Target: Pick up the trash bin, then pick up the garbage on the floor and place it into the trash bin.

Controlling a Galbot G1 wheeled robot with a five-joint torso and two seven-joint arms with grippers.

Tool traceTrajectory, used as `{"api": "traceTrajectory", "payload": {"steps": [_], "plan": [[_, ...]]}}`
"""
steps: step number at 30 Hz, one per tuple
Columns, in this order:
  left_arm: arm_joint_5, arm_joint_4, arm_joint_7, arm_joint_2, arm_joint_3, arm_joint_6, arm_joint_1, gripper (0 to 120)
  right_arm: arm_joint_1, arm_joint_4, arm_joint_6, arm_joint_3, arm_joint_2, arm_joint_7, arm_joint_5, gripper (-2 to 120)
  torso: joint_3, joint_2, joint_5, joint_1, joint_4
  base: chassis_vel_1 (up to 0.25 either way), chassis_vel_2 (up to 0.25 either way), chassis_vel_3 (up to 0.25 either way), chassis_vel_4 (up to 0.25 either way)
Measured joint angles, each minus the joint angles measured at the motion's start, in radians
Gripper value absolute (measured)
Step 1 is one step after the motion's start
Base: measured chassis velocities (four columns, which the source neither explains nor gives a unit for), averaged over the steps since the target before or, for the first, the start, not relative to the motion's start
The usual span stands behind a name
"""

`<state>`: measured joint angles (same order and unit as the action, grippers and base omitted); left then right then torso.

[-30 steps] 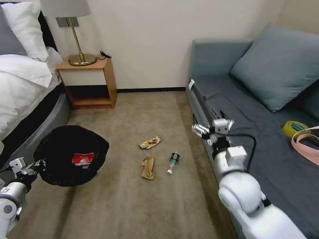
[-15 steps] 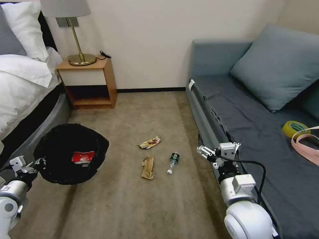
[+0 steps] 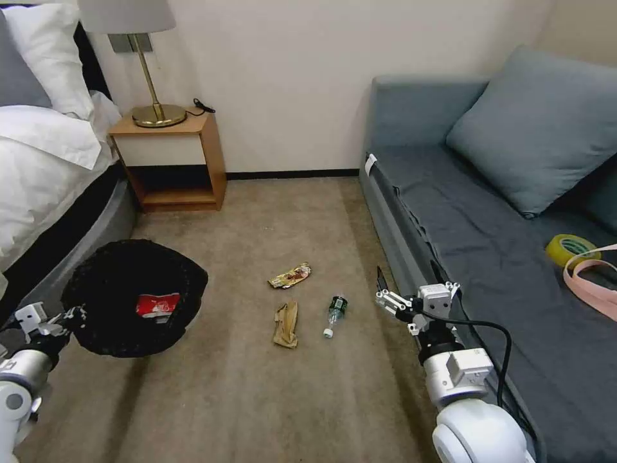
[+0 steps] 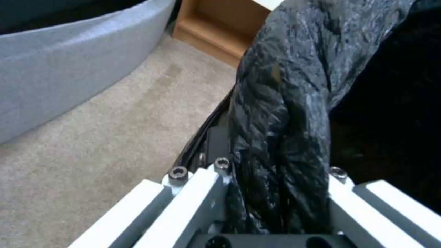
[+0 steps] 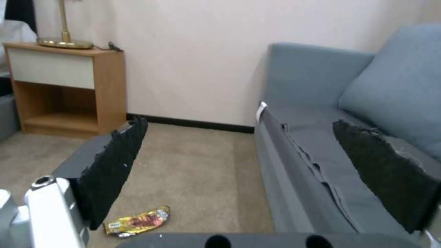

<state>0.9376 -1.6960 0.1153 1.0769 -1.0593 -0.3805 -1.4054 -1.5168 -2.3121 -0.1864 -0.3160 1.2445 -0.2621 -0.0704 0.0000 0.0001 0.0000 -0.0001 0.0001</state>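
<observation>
- Trash bin (image 3: 128, 302): round, lined with crinkly black bag (image 4: 280, 113) draped over the rim; at the left of the head view, beside the bed (image 3: 45, 167), raised off the carpet (image 3: 257, 386) and tilted a little toward the camera
- Left gripper (image 3: 67, 317): at the bin's near-left rim; jaws clenched on the bag-covered rim, which the left wrist view shows pinched between the two white finger bases
- Red-and-white carton (image 3: 157, 303): crushed, lying inside the bin on the black liner
- Snack wrapper (image 3: 290, 276): shiny gold-brown, flat on the carpet mid-floor, farthest of the three floor pieces; seen between the pads in the right wrist view (image 5: 137, 220)
- Brown crumpled paper (image 3: 286, 325): on the carpet just nearer than the wrapper
- Clear bottle (image 3: 335, 314): green label, white cap toward the camera, lying on the carpet just right of the paper, apart from it
- Right gripper (image 3: 411, 286): in the air at the front edge of the sofa (image 3: 501, 257), right of the bottle and well apart from it; jaws released, black pads (image 5: 115, 165) spread wide, nothing between them
- Tape roll (image 3: 571, 247): yellow-green, on the sofa seat at far right, beside a pink strap (image 3: 588, 283)
- Nightstand (image 3: 172, 161): wooden, against the wall, brass lamp (image 3: 154, 96) on top
</observation>
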Motion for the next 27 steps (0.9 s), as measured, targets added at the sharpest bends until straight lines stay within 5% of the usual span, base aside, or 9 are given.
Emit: {"api": "traceTrajectory", "payload": {"steps": [27], "plan": [[0.02, 0.038, 0.013, -0.02, -0.008, 0.013, 0.003, 2, -0.043, -0.005, 0.017, -0.009, 0.016, 0.03, 0.023, 100, 0.0, 0.0, 0.0, 0.0, 0.0, -0.002, 0.002, 0.002, -0.002]]}}
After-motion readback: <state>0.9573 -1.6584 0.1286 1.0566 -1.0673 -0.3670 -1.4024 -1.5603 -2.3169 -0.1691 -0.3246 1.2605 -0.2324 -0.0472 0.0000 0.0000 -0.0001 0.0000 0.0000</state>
